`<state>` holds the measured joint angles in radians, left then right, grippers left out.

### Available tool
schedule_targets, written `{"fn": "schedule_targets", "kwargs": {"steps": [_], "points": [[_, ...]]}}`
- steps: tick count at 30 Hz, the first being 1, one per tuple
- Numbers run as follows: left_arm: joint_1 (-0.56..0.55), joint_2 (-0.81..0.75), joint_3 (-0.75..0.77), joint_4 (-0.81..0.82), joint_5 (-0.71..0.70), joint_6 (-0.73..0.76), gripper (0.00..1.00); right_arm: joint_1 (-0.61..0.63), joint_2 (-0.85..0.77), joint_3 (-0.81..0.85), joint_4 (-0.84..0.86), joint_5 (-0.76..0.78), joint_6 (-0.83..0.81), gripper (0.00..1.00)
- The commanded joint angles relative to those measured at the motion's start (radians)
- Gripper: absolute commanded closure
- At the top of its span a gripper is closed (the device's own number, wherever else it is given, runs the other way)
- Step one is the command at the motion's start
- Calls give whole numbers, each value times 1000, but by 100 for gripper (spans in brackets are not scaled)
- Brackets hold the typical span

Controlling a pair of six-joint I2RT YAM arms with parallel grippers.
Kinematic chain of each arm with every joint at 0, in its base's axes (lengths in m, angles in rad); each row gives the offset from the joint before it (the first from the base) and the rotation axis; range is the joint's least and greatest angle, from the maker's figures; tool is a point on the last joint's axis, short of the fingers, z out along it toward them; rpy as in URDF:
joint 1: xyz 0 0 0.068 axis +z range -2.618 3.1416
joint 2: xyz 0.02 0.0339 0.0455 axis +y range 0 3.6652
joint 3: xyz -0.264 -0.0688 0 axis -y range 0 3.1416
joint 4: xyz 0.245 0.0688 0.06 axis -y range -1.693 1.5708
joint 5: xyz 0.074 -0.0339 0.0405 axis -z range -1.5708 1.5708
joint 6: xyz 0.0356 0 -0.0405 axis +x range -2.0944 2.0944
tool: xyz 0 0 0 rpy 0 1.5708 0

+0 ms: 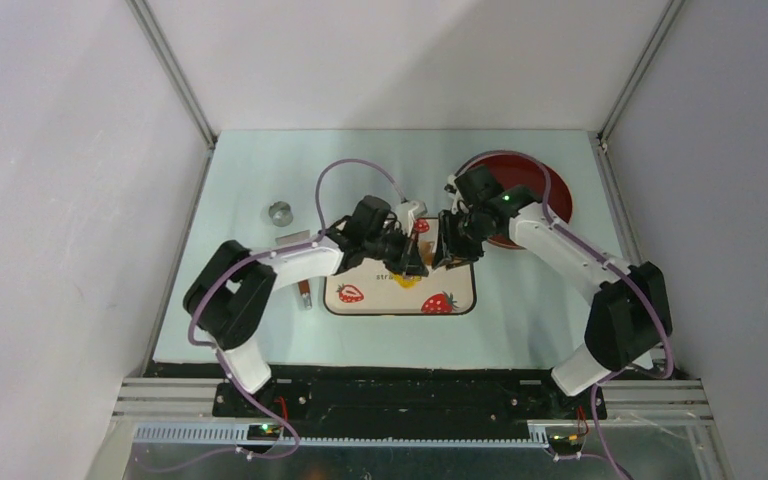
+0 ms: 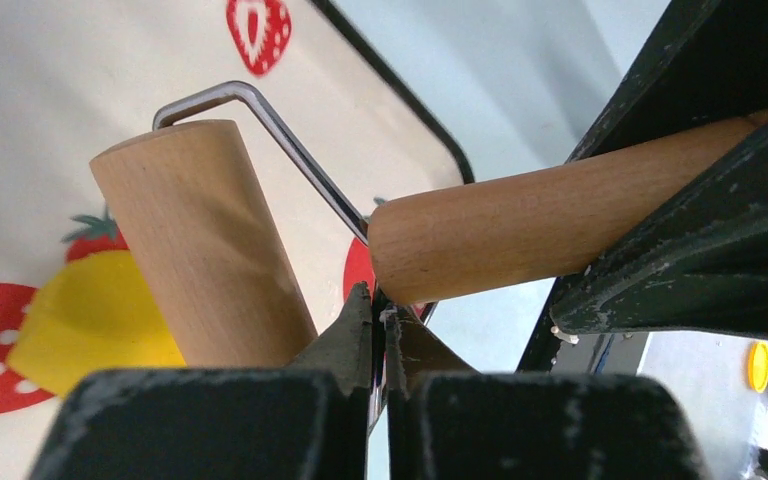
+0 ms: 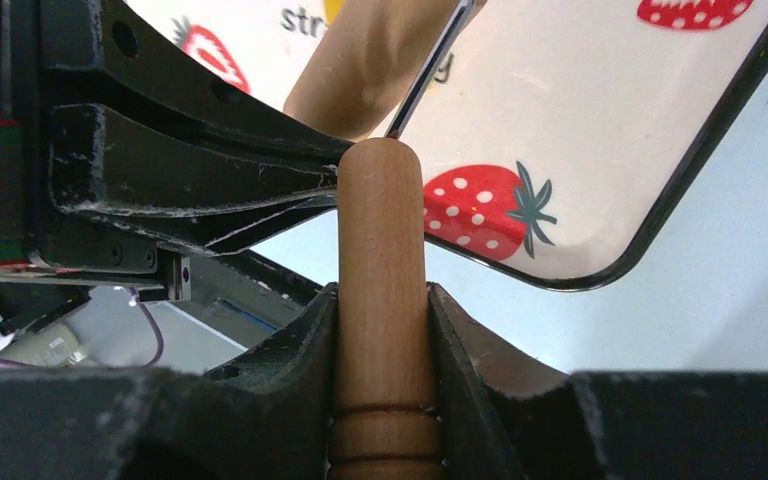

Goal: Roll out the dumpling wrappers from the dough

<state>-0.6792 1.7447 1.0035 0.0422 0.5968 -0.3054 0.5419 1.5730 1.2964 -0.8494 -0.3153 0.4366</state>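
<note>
Overhead view plus two close wrist views, tray [image 1: 385,300] common to all.

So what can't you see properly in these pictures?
Top view: left pincer and right pincer hide most of the dough.
Left wrist view: the roller covers part of the dough; unclear whether left pincer grips its wire.
Top view: small metal thing, too small to identify.

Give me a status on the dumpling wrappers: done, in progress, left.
Done: the yellow dough looks flattened on the strawberry tray. In hand: the right fingers grip the roller by its handle, the left fingers are shut at its wire frame, drum on the dough. Left: no round wrappers are visible; the ring cutter sits apart on the table.
</note>
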Motion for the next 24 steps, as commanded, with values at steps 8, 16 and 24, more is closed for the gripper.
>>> {"fn": "schedule_targets", "kwargs": {"steps": [8, 16, 24], "points": [[69, -207, 51, 67, -106, -14, 96, -7, -74, 63, -56, 10, 22, 100], [86, -286, 20, 66, -181, -27, 23, -18, -81, 63, -56, 21, 28, 100], [128, -398, -3, 67, -230, -56, 0, -23, -101, 63, -62, 42, 32, 100]]}}
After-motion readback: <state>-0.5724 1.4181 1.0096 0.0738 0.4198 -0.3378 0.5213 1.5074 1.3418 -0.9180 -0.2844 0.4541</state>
